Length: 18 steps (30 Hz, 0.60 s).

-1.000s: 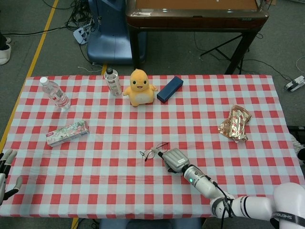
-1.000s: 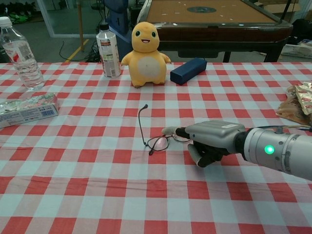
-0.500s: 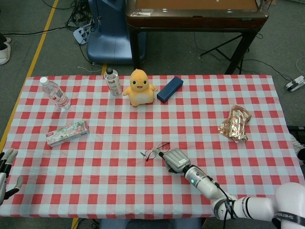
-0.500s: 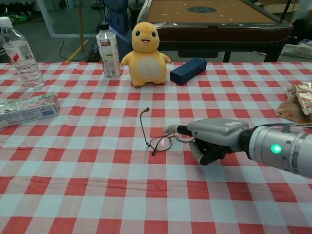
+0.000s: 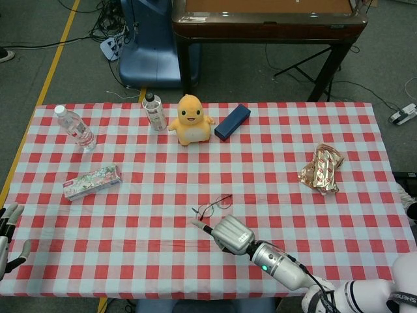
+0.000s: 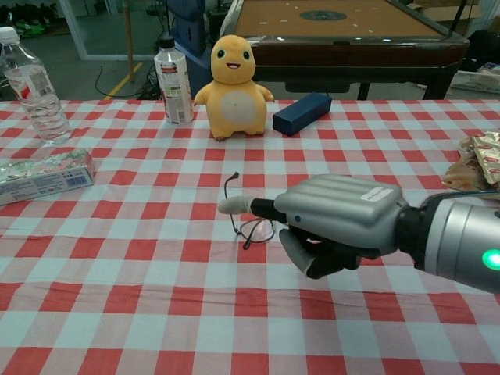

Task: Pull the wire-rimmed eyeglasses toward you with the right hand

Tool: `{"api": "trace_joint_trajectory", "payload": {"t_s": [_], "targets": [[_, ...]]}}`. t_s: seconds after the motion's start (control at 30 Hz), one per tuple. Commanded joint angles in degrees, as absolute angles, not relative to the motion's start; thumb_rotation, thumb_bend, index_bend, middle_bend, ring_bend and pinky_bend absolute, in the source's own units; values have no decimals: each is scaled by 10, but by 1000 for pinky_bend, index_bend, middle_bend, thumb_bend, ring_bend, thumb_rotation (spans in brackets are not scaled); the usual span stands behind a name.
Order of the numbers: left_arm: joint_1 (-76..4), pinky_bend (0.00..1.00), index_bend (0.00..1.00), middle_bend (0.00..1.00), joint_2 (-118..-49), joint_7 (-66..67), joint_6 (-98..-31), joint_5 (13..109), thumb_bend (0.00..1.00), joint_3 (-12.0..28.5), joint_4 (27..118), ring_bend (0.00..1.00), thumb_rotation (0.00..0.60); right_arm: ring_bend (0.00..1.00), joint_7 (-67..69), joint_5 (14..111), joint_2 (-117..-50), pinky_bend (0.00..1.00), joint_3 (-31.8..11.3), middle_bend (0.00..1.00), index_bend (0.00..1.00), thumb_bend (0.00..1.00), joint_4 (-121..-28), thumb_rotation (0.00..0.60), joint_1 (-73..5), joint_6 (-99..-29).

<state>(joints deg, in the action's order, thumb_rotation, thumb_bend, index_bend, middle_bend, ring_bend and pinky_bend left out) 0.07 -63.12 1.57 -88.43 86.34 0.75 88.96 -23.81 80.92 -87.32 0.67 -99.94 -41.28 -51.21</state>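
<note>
Eyeglasses (image 5: 213,207) lie just below the middle of the head view, on the red-and-white checked table (image 5: 339,130), with one temple arm sticking up in the chest view. They sit almost where they did a second ago; at most they have crept a little down the frame. So the pull has barely carried them, if at all.

Your right hand (image 5: 231,234) is what has changed. It has drawn back toward the lower edge of the head view and now looms much larger in the chest view, so it has come toward you faster than the glasses have. One of its fingers (image 6: 234,205) is stretched out straight toward the left of the frame, its tip passing in front of the raised temple arm; the rest are curled under the palm. You cannot tell from either view whether that finger is hooked on the frame or merely above it, and nothing shows the hand gripping anything. My guess is that contact has slipped or is about to, so the task looks mostly undone.

Your left hand (image 5: 8,235) rests at the lower left edge of the head view, fingers apart and empty, as before.

Further up the table, the yellow plush toy (image 5: 190,119), two bottles and dark blue case have not moved.
</note>
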Motion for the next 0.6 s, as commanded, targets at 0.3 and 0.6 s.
{"api": "trace_joint_trajectory", "payload": {"t_s": [0.3,0.6], "targets": [[4,0,1,0,-631,7,-886,860,451,7,882,10,600,1000,-427,725,-946,905,-33,970,0,848,-966,600,-433,-534],[5,0,1,0,-632,2,-885,859,451,8,878,10,600,1000,-512,670,-970,909,-42,971,0,849,-958,600,-441,-563]]}}
